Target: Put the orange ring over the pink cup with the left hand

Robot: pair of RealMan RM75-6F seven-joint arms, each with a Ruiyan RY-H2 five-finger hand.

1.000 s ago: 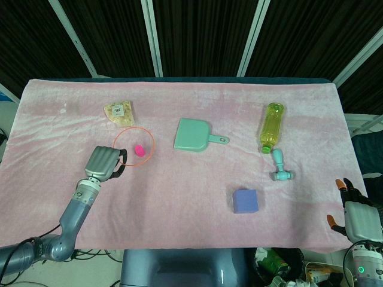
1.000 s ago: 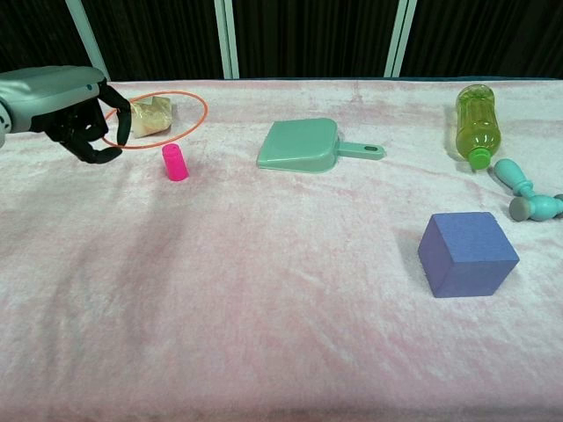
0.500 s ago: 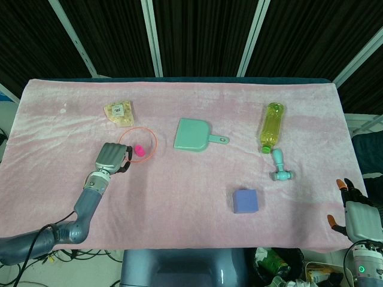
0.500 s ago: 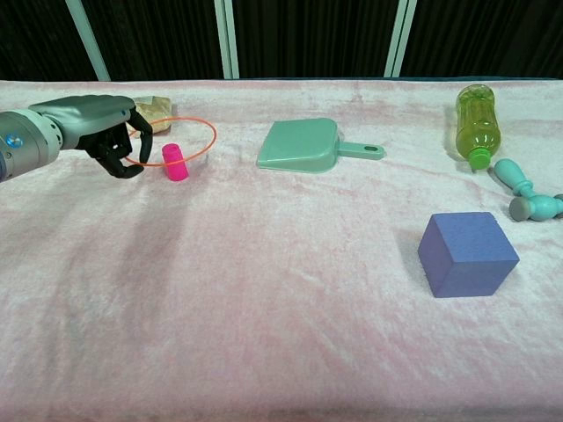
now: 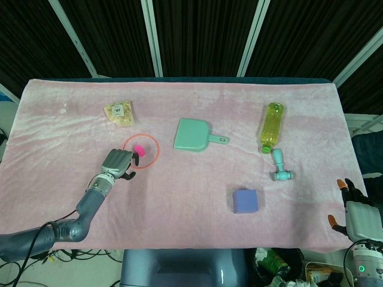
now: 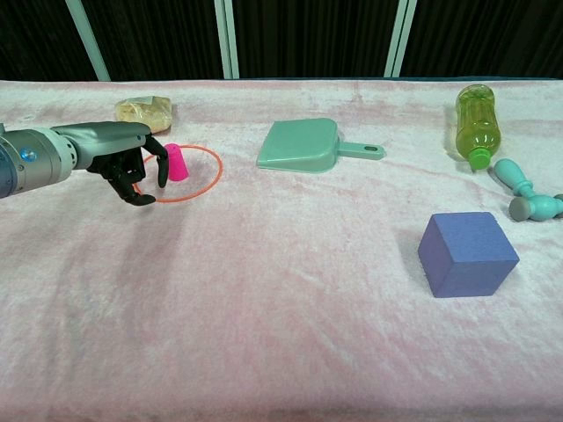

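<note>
The thin orange ring (image 5: 154, 150) (image 6: 214, 170) now encircles the small pink cup (image 5: 139, 149) (image 6: 176, 162), which stands upright on the cloth at the left. My left hand (image 5: 118, 163) (image 6: 132, 165) grips the ring's near-left edge with curled fingers, low over the cloth just left of the cup. My right hand (image 5: 359, 215) shows only in the head view at the bottom right corner, fingers apart, holding nothing.
A wrapped snack (image 5: 119, 113) (image 6: 142, 111) lies behind the cup. A green dustpan (image 5: 193, 134) (image 6: 302, 145) sits mid-table. A yellow bottle (image 5: 271, 125) (image 6: 476, 123), a teal toy (image 5: 280, 166) (image 6: 526, 191) and a blue cube (image 5: 245, 201) (image 6: 466, 253) are on the right.
My left hand has brought the ring down and rightward, from tilted in the air above and behind the cup to lying around it near the cloth. The right hand has not moved.
</note>
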